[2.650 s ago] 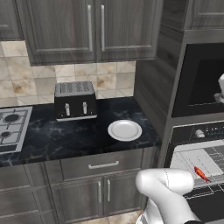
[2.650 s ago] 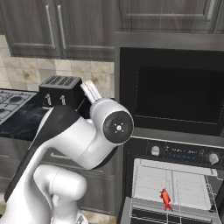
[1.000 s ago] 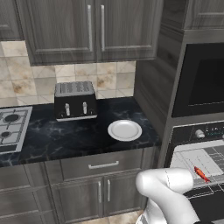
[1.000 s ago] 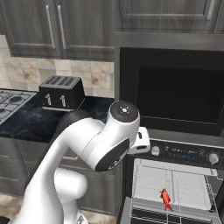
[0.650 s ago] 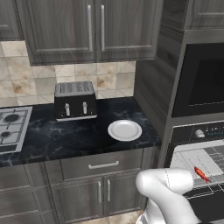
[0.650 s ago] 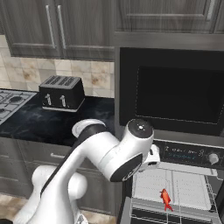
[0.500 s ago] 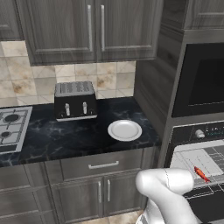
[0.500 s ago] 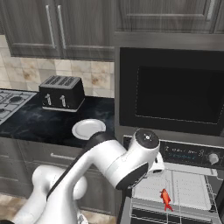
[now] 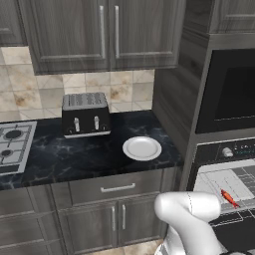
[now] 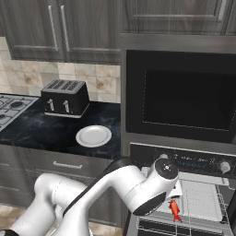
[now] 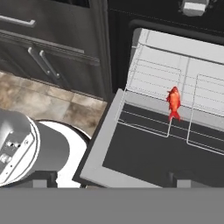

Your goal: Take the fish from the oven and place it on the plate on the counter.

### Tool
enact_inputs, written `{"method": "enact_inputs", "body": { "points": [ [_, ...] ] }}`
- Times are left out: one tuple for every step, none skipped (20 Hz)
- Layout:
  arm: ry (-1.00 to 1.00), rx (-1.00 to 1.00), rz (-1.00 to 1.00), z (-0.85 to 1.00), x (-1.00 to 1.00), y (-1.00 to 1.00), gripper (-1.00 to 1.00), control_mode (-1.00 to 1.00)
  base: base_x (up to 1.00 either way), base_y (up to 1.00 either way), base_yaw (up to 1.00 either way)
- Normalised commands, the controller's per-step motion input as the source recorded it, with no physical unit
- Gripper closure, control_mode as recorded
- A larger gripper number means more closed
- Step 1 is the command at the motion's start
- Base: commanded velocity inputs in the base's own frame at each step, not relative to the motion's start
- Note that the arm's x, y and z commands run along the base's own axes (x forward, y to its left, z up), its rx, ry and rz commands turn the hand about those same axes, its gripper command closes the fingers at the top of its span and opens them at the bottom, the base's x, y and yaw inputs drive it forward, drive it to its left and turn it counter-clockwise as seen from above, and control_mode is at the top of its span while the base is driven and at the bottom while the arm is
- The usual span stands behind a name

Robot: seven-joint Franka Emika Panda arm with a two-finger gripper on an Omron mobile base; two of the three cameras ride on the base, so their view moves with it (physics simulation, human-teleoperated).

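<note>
Hob [image 9: 12, 144] burners sit at the far left end of the black marble surface [image 9: 74, 159], and a dark toaster [image 9: 85, 114] stands next to them against the tiled wall. Further right, near the surface's right end, lies the white plate [image 9: 142, 148], bare. Right of that rises the tall cabinet column with a black glass-fronted unit above and the oven [image 10: 198, 161] with its knob strip below. The oven door hangs open and the pale rack tray [image 11: 175, 74] is pulled out. The red-orange fish [image 11: 174, 102] lies at the tray's front edge. The tool [image 11: 107, 181] hovers above the open door with its jaws spread wide, holding nothing, well apart from the fish.
</note>
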Motion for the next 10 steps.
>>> {"method": "enact_inputs", "body": {
  "points": [
    [0.10,0.00,0.00,-0.30,0.39,-0.11,-1.00,-1.00,0.00,0.00,0.00],
    [0.10,0.00,0.00,-0.34,0.34,-0.09,-1.00,-1.00,0.00,0.00,0.00],
    [0.08,0.00,0.00,-0.34,0.14,-0.11,-1.00,-1.00,0.00,0.00,0.00],
    [0.09,0.00,0.00,-0.39,0.14,-0.09,-1.00,-1.00,0.00,0.00,0.00],
    [0.10,0.00,0.00,-0.46,0.12,-0.08,-1.00,-1.00,0.00,0.00,0.00],
    [0.09,0.00,0.00,-0.46,0.14,-0.09,-1.00,-1.00,0.00,0.00,0.00],
    [0.08,0.03,0.00,-0.48,0.19,-0.14,-1.00,-1.00,0.00,0.00,0.00],
    [0.00,0.06,0.00,-0.47,0.10,-0.16,-1.00,-1.00,0.00,0.00,0.00],
    [0.00,0.11,0.00,-0.54,0.08,-0.27,-1.00,-1.00,0.00,0.00,0.00],
    [0.00,0.12,0.00,-0.54,0.14,-0.29,-1.00,-1.00,0.00,0.00,0.00]
  ]
}}
